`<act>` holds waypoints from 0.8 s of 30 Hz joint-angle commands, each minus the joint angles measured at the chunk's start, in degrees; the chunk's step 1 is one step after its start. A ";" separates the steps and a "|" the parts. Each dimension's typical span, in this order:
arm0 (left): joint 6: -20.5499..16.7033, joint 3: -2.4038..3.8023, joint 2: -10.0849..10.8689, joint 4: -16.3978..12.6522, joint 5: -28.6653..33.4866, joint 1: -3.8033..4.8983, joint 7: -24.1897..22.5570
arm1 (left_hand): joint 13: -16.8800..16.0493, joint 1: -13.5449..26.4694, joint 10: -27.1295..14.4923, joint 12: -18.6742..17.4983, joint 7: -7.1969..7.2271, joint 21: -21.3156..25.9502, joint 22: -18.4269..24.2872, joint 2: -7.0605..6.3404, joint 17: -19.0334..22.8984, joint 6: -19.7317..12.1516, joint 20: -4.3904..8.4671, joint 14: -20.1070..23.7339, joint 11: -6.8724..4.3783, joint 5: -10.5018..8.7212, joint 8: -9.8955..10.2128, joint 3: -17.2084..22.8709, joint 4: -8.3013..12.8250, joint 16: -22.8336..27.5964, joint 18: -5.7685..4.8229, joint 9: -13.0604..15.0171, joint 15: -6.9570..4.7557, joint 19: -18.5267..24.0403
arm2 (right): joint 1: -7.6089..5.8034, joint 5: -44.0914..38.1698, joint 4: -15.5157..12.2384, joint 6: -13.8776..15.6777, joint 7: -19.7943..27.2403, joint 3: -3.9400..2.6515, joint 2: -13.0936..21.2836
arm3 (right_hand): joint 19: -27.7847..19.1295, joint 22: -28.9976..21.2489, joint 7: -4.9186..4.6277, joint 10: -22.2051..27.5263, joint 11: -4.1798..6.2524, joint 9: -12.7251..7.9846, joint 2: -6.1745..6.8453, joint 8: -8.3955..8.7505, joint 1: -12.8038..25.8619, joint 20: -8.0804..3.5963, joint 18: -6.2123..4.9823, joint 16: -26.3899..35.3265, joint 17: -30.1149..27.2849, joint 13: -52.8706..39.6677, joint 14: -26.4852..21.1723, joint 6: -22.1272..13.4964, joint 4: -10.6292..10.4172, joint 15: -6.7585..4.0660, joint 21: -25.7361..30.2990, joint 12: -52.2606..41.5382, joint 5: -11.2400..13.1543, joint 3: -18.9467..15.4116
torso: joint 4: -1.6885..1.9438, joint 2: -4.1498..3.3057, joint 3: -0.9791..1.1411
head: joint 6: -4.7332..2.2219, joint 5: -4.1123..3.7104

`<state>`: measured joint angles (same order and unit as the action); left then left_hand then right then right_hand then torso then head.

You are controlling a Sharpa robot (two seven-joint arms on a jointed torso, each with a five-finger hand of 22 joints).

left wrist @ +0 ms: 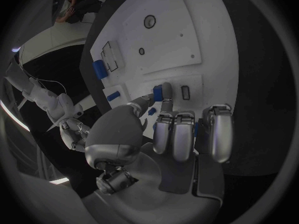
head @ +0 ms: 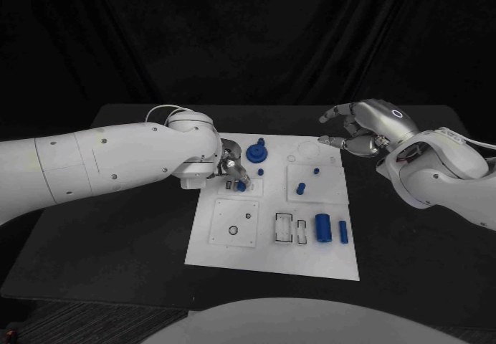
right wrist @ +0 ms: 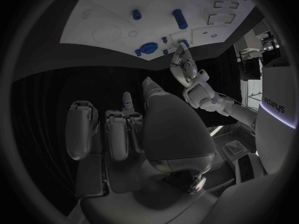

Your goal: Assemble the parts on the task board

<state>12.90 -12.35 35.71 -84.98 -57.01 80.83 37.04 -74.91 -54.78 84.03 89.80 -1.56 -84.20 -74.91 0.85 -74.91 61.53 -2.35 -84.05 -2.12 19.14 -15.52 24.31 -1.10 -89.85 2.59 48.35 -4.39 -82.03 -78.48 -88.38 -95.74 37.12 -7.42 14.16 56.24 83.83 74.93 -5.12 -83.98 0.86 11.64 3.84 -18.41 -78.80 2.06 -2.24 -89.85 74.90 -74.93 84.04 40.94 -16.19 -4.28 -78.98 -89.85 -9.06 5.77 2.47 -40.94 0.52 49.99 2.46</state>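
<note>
Head view shows the left hand (head: 234, 170) pinching a small blue part (head: 241, 186) at the task board (head: 274, 258)'s upper left. It should push straight down, slowly. The right hand (head: 357, 129) hovers, fingers curled, holding nothing.

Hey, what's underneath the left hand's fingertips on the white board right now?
A small blue part sits on a raised square of the task board, with the left hand pinching it. Whether the part is fully seated in a hole is hidden by the fingers.
</note>
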 commanded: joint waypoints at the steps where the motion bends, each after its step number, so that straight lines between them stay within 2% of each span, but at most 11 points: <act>1: -1.61 0.05 0.05 -0.01 1.03 -0.12 0.00 | -15.09 0.69 5.97 0.20 -0.25 0.44 -7.24 0.12 -15.09 -0.32 0.11 -5.95 0.24 0.32 0.46 0.48 0.13 -0.15 0.02 0.11 0.17 0.49 | 0.12 -0.18 -0.13 -0.24 -1.00 -0.03 0.09 | 1.15 11.54 0.10 -6.02 -0.51 -0.09 -0.28 -0.23 -0.12 0.38 -0.41 -0.02 14.96 -15.07 5.92 0.44 0.12 0.40 0.34 -0.15 -0.30 -0.19 | 0.00 -0.02 0.01 | 0.01 -0.03; 7: -3.20 0.05 0.43 -0.21 0.89 -0.15 0.25 | -15.09 0.58 5.97 0.20 -0.31 0.51 -7.25 0.16 -15.09 -0.39 0.03 -5.95 0.31 0.99 0.72 1.19 0.60 -0.15 0.03 0.34 0.25 0.53 | 0.12 -0.18 -0.15 -0.20 -0.95 -0.03 0.22 | 1.15 11.54 0.10 -6.02 -0.51 -0.09 -0.28 -0.23 -0.12 0.38 -0.41 -0.02 14.96 -15.07 5.92 0.44 0.12 0.40 0.34 -0.15 -0.30 -0.19 | -0.01 -0.02 0.02 | 0.01 -0.17; 12: -4.25 0.05 0.74 -0.38 -2.36 -0.16 -0.12 | -15.09 0.63 5.97 0.20 -0.33 0.45 -7.36 0.08 -15.09 -0.36 0.01 -5.95 0.33 1.24 0.77 1.33 0.71 -0.15 0.00 0.42 0.27 0.42 | 0.13 -0.18 -0.17 -0.21 -0.97 -0.03 0.32 | 1.15 11.54 0.10 -6.02 -0.51 -0.09 -0.28 -0.23 -0.12 0.38 -0.41 -0.02 14.96 -15.07 5.92 0.44 0.12 0.40 0.34 -0.15 -0.30 -0.19 | -0.04 -0.02 0.03 | 0.01 -0.09; 24: -3.91 0.05 0.81 -0.50 -4.59 -0.20 -0.70 | -15.09 1.03 5.97 0.20 -0.36 0.34 -7.52 -0.08 -15.09 -0.12 -0.01 -5.95 0.34 1.38 0.76 1.35 0.62 -0.15 -0.04 0.57 0.27 0.24 | 0.18 -0.18 -0.11 -0.33 -0.96 -0.03 0.23 | 1.11 11.52 0.09 -6.02 -0.52 -0.13 -0.27 -0.23 -0.14 0.39 -0.43 0.01 14.93 -15.07 5.91 0.48 0.13 0.41 0.43 -0.15 -0.32 -0.21 | -0.02 -0.02 0.00 | 0.01 0.02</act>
<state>9.48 -12.34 36.61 -85.30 -60.38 80.74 37.13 -74.91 -54.18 84.03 89.80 -1.97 -83.96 -74.90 0.71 -74.91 61.33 -2.14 -84.05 -2.12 20.19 -15.14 25.26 -0.46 -89.85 2.60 48.86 -4.39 -81.83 -78.44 -88.37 -95.77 36.99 -7.47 14.16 56.44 83.83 74.91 -5.12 -83.83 0.71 11.55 3.84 -18.40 -78.80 2.06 -2.24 -89.85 74.90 -74.92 84.04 40.94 -16.19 -4.28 -78.75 -89.85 -9.06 5.78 2.43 -40.97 0.52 49.99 2.46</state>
